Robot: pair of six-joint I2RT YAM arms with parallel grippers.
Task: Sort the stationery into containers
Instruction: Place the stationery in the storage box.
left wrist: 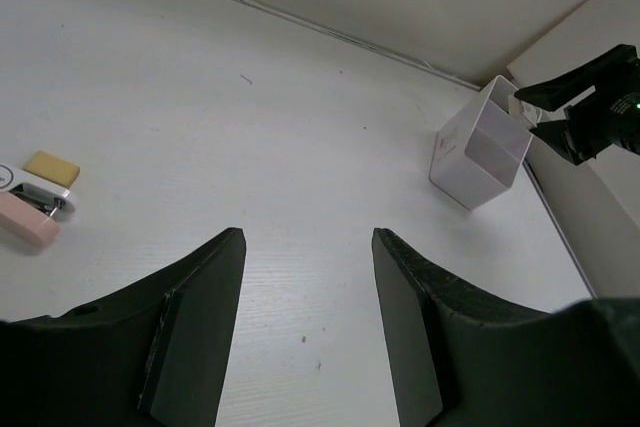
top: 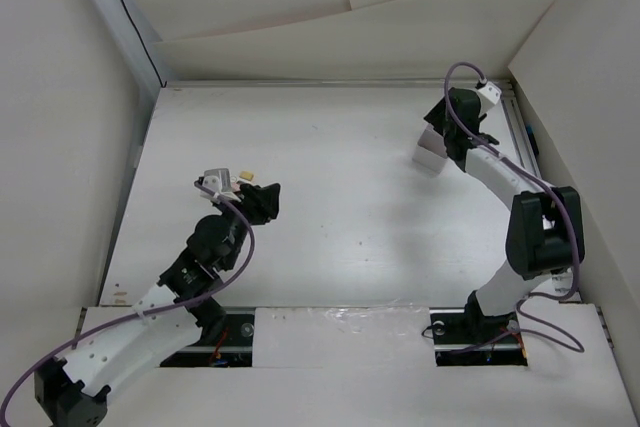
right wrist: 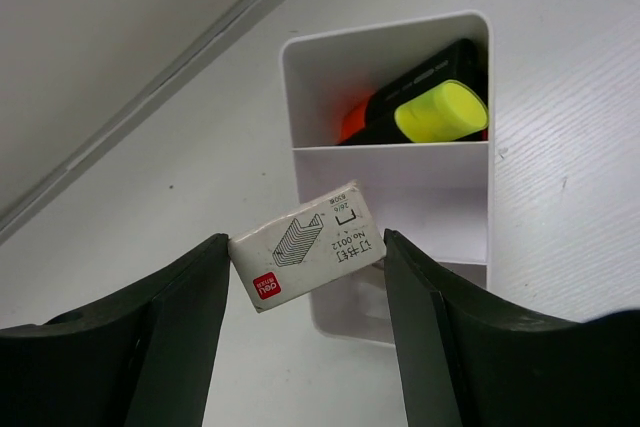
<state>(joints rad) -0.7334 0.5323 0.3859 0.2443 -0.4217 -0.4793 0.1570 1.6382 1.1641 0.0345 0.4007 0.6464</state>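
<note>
Your right hand (right wrist: pixel 307 247) grips the staple box (right wrist: pixel 307 259) above the tray (right wrist: pixel 300 97), at 2 o'clock on the counter (top: pixel 330 177), positioned for release into the middle compartment. Your left hand (left wrist: pixel 308 237) hangs open, empty.

markers (right wrist: pixel 430 107) in tray (right wrist: pixel 420 202) end compartment | staple box (right wrist: pixel 307 258) above tray

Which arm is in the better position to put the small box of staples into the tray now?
Right. The right gripper holds the staple box over the tray, at its middle compartment. The left gripper is open, empty, and far off near the eraser.
</note>
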